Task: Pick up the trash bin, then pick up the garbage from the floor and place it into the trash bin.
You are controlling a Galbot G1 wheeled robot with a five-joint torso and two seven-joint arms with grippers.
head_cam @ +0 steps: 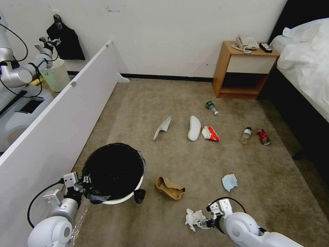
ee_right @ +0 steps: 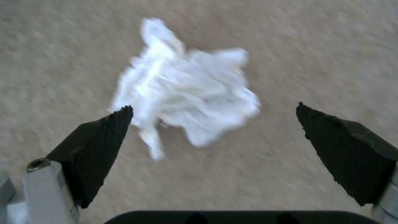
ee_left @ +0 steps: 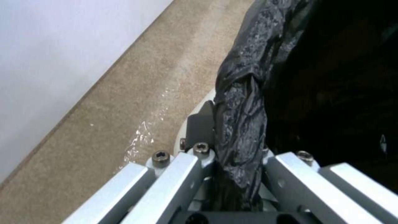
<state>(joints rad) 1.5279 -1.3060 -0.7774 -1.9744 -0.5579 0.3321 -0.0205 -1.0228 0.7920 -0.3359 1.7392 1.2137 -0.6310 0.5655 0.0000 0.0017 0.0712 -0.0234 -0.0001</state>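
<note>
Right wrist view: right gripper (ee_right: 213, 109) hovering, fingers spread, over the tissue (ee_right: 186, 96), needing to drop and pinch; left gripper (ee_left: 232, 161) pinching the trash bin (head_cam: 114, 171) rim.

A white trash bin (head_cam: 127, 196) lined in glossy black stands on beige-brown floor (head_cam: 205, 164). Around it: white tissue (head_cam: 194, 218), brown cardboard (head_cam: 169, 188), a light-blue wad (head_cam: 229, 181), white slippers (head_cam: 194, 128), a red-and-white wrapper (head_cam: 210, 133), a red can (head_cam: 263, 136).
</note>
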